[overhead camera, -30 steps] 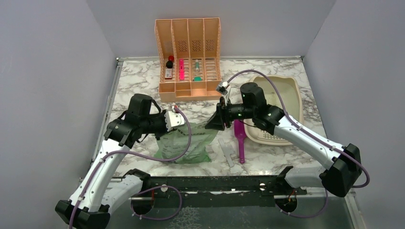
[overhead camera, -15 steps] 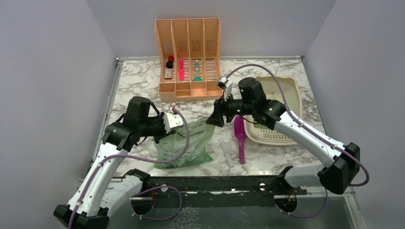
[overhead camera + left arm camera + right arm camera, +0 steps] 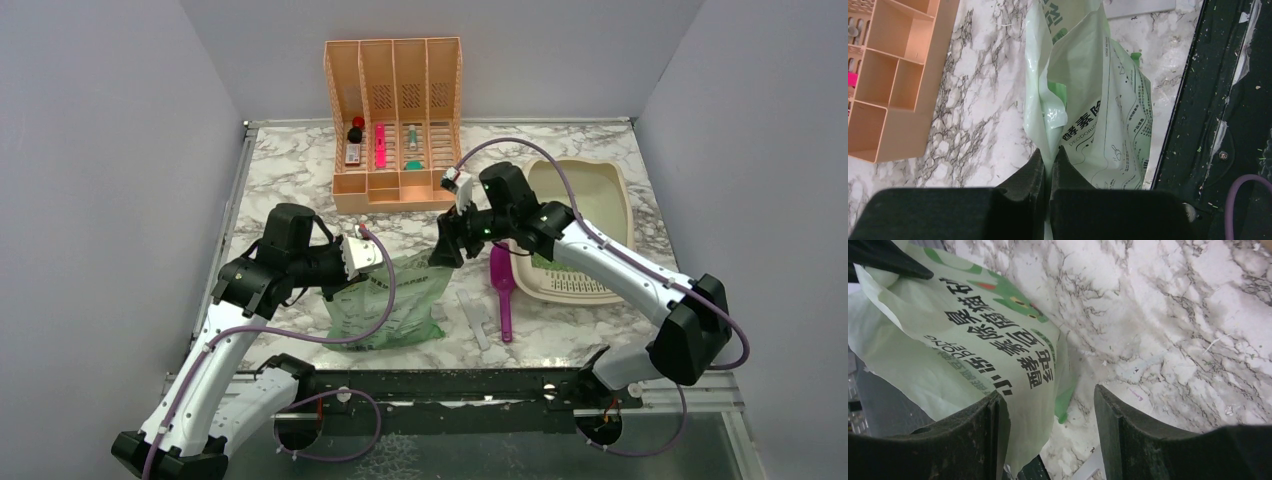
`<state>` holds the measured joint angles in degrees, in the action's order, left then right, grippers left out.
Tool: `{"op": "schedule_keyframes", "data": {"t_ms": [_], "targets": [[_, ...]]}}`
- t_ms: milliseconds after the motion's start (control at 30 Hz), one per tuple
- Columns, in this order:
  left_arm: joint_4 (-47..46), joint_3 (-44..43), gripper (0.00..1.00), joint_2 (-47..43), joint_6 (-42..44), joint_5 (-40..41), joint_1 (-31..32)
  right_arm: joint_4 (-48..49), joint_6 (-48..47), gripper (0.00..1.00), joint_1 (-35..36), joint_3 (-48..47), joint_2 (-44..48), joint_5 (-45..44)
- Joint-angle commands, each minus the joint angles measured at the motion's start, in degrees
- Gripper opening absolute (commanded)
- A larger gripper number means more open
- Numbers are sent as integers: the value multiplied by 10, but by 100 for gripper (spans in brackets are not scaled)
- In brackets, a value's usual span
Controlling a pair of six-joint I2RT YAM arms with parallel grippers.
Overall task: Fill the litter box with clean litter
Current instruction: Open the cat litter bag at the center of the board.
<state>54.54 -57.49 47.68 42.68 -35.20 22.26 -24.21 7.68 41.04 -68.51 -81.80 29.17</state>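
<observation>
Left end effector (image 3: 1048,156) pressed together, pinching top edge of green bag (image 3: 392,300); bag stands on table (image 3: 290,170) near front edge. Right end effector (image 3: 1050,402) spread at bag's other edge. Purple scoop (image 3: 503,285) just right. Litter box (image 3: 622,200) beyond scoop, table's right side. Organizer (image 3: 395,120) at back.

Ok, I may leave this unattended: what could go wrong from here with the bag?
The left gripper pinches only a thin top fold of the bag; the film might slip once the weight lifts. The right gripper, jaws open, has only the bag's edge between them and may push it aside. The litter box sits beyond the magenta scoop, so carrying the bag over could spill its contents or knock the scoop.
</observation>
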Motion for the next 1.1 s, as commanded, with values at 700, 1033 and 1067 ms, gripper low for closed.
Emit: {"op": "schedule_keyframes", "data": {"t_ms": [700,1033,1067], "targets": [[-186,-65,0,-13,6,37,3,162,55,1,22,48,100,-134],[-145,17,55,19,-19,-8,3,185,81,1,22,111,90,-155],[-136,15,58,29,-19,-8,3,182,81,1,22,106,86,-155]]}}
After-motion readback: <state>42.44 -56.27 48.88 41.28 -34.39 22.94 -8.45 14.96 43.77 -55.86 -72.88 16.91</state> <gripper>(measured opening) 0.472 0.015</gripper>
